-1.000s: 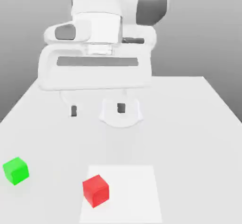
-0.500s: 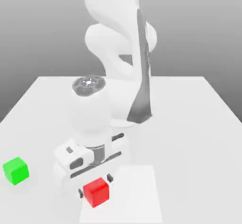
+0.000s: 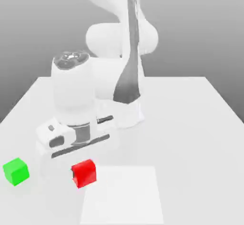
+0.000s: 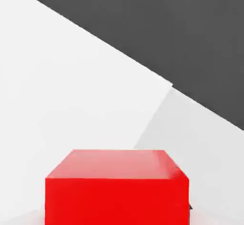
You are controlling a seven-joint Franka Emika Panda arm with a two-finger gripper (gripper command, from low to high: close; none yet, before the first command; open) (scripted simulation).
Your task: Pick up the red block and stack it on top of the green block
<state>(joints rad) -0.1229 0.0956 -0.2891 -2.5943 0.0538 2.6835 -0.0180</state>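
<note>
The tool (image 3: 84, 168) pinches the red block (image 3: 84, 173) — just past the ten o'clock corner of the white square (image 3: 123, 195) in the exterior view. The green block (image 3: 16, 171) sits apart on the worktop (image 3: 181, 138), at nine o'clock from the red one (nothing is stacked on it). In the hand view, the red block shows large — two faces visible.

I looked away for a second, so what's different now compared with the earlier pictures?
The gripper came down, closed on the red block, and lifted it off the white square, carrying it toward the exterior view's left. The green block and the square stayed put.
</note>
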